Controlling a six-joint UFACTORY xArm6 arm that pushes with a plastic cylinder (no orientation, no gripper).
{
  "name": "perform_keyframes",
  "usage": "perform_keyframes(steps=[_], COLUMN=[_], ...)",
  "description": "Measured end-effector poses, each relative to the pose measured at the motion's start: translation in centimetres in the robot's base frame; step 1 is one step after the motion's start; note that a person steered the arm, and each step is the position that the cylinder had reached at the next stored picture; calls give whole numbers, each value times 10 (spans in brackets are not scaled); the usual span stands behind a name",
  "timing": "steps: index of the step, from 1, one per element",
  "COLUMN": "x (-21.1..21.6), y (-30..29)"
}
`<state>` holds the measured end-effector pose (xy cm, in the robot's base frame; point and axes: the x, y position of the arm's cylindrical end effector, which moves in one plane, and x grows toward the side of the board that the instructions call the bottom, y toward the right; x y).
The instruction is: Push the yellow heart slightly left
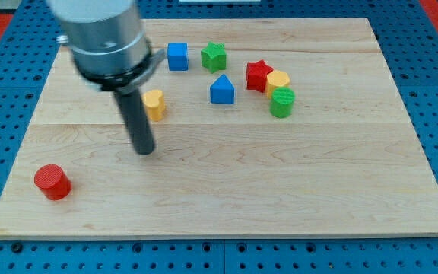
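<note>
The yellow heart (155, 104) lies on the wooden board (280, 183), left of centre in the upper half. Its left edge is hidden behind my dark rod. My tip (144, 151) rests on the board just below the heart and slightly to its left, a short gap away. The arm's grey housing (105, 34) fills the view's top left and covers part of the board behind it.
A blue cube (177, 56) and a green star (214, 55) sit near the top. A blue house-shaped block (221, 90) lies right of the heart. A red star (258, 75), a yellow hexagon (278, 80) and a green cylinder (282, 102) cluster further right. A red cylinder (52, 182) is at the bottom left.
</note>
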<state>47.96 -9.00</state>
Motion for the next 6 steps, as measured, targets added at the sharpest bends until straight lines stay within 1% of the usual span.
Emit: perform_keyframes(steps=[1, 2, 3, 6], x=[-33, -58, -73, -91], y=[26, 25, 25, -42])
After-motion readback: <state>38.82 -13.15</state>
